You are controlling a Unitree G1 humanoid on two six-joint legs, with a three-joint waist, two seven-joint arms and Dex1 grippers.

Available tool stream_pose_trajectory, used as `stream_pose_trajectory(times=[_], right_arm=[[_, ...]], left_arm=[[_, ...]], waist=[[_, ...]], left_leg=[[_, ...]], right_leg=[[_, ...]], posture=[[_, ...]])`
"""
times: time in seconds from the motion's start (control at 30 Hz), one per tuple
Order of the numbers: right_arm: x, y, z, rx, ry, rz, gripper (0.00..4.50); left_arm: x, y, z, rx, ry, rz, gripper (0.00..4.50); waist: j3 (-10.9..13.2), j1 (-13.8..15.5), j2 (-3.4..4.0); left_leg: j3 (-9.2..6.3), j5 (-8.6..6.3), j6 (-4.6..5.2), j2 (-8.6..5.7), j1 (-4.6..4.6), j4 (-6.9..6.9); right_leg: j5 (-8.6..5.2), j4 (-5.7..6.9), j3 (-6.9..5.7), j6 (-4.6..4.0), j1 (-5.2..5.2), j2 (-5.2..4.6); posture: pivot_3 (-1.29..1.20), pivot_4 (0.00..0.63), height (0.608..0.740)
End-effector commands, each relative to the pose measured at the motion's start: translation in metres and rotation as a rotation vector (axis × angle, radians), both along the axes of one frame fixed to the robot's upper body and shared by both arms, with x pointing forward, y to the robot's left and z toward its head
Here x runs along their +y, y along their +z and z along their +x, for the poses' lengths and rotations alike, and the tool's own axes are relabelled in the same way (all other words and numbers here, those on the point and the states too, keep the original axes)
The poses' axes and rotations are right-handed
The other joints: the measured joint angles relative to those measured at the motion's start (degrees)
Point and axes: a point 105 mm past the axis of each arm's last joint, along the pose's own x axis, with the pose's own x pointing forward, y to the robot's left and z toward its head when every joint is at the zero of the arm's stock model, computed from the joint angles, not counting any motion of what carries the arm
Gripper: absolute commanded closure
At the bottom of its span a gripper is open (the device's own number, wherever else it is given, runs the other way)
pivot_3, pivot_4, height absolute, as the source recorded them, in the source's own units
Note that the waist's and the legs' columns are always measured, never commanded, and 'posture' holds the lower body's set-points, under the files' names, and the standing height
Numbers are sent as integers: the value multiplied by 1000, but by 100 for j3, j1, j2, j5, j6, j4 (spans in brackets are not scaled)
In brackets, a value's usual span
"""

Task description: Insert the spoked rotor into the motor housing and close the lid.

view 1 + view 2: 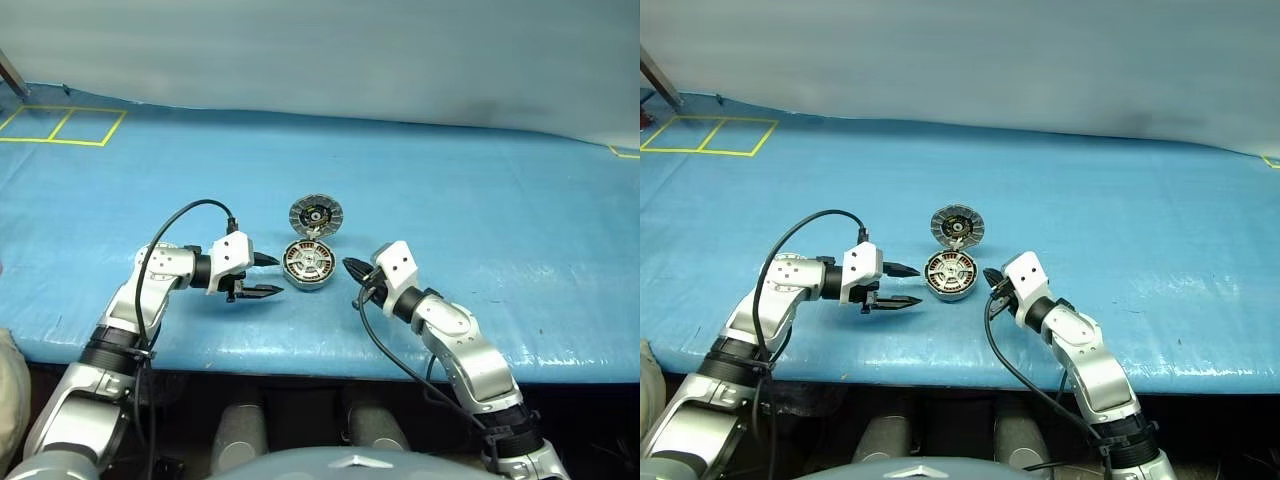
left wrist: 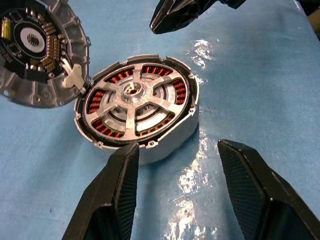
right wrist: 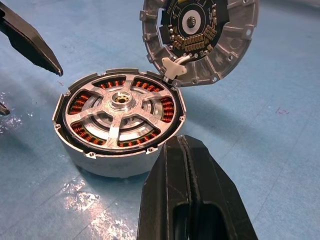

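Silver spoked rotor (image 2: pixel 134 106) sits in motor housing (image 3: pixel 107 162), lid (image 3: pixel 200 37) open; left gripper (image 1: pixel 264 276) spread, right gripper (image 1: pixel 352 268) pressed together, both empty — off-centre push could jam lid on hinge.

A robot test lab: blue sheet-covered table (image 1: pixel 500 230) with yellow tape squares (image 1: pixel 62 125)

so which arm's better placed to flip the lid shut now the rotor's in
Right, probably. The right gripper is shut and sits beside the motor housing, a blunt tip for pushing the open lid over. The left gripper is open and empty on the housing's other side. The spoked rotor is already seated.
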Motion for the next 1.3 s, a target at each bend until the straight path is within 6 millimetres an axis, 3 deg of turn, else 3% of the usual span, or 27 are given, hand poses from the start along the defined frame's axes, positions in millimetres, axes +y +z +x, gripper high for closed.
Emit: stream_pose_trajectory(times=[0.03, 0.27, 0.4, 0.63, 0.8, 1.0, 1.3], right_arm=[[-12, 16, 14, -56, -63, 7, 4500], [-41, 17, 48, -81, -247, -21, 4500], [-46, 27, 63, -136, -261, -23, 4500], [-16, 66, 91, -193, -110, 105, 4500], [13, 80, 94, -161, 61, 186, 4500], [38, 78, 91, -124, 198, 160, 4500], [44, 75, 74, -113, 319, 85, 4500]], left_arm=[[5, 17, 0, -55, 99, -117, 1800], [11, 10, -7, -70, 240, -243, 1800], [12, 7, -10, -62, 277, -277, 1800], [16, 4, -13, -49, 314, -303, 1800], [19, 3, -13, -45, 328, -300, 1800], [23, 2, -14, -46, 339, -290, 1800], [26, 2, -13, -59, 354, -276, 1800]], waist=[[0, -6, 0], [0, -27, 2], [0, -32, 2], [2, -75, 4], [1, -48, 5], [1, -47, 5], [0, -50, 6]], left_leg=[[2, 0, 0, 0, 0, 0], [10, 0, 0, 0, 13, -4], [13, 0, 0, -2, 12, -8], [15, 0, 0, -1, 18, -17], [14, 0, 0, -1, 18, -32], [16, 0, 0, -2, 17, -56], [16, 0, 0, -1, 21, -62]], right_leg=[[0, 0, 1, 0, 0, -2], [1, -1, 0, 0, 5, -9], [1, -1, 2, -1, 3, -9], [2, -1, 4, -1, 3, -5], [4, -11, 4, -5, 3, -5], [19, -36, 4, -28, 2, -5], [18, -38, 3, -31, 2, -4]], posture=[[0, 150, 740], [0, 150, 740], [0, 150, 740], [0, 150, 740], [0, 150, 740], [0, 150, 740], [0, 150, 740]])
